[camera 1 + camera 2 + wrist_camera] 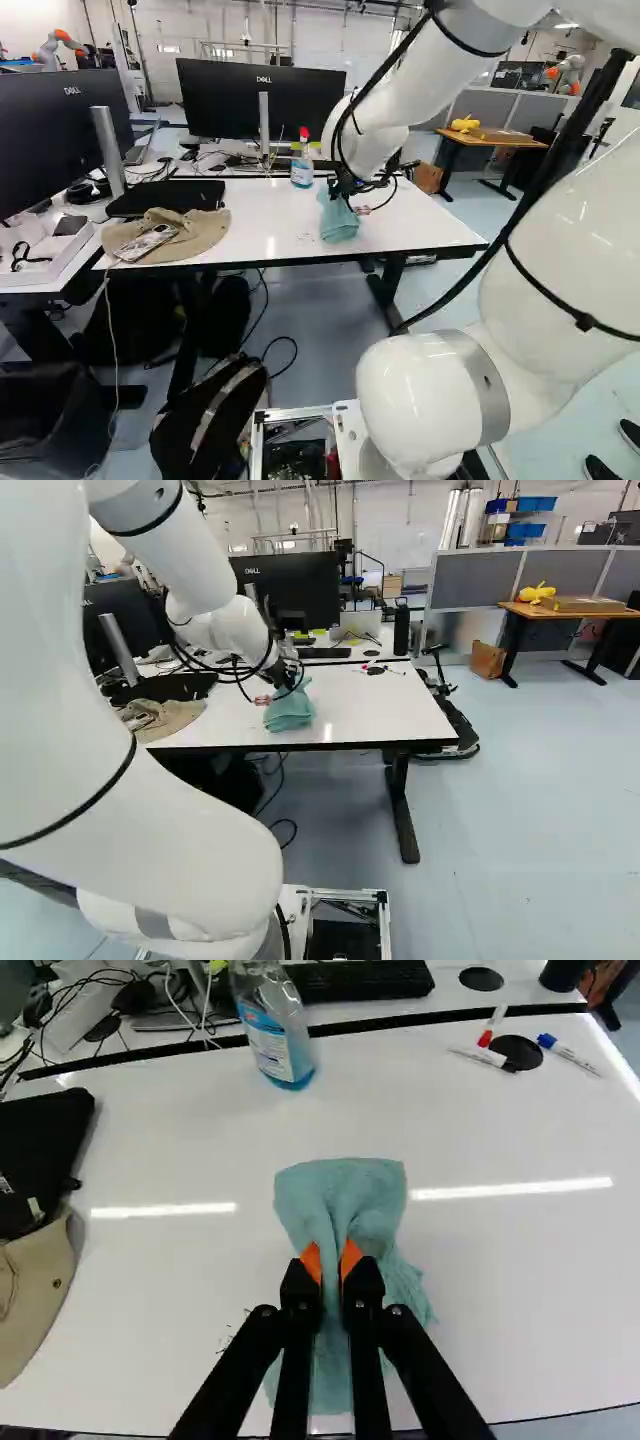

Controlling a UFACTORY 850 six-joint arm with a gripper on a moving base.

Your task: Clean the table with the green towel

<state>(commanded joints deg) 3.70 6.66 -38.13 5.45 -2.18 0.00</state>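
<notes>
On the white table [270, 222], the green towel [345, 1185] is grasped! Its bunched fold is pinched by the gripper [284, 676], squeezed from both sides by the orange pads [311, 1259], with loose cloth spread on the tabletop. Just beside the towel, dark specks [230, 1334] are spotted! Ahead, towards the far edge, a spray bottle [272, 1038] is seen upright, and markers [573, 1057] are seen by a black disc [517, 1052]. Well off to one side, a hat [185, 237] is seen against a black case [165, 199].

Bright light leaves glare streaks across the tabletop [180, 1150].
</notes>
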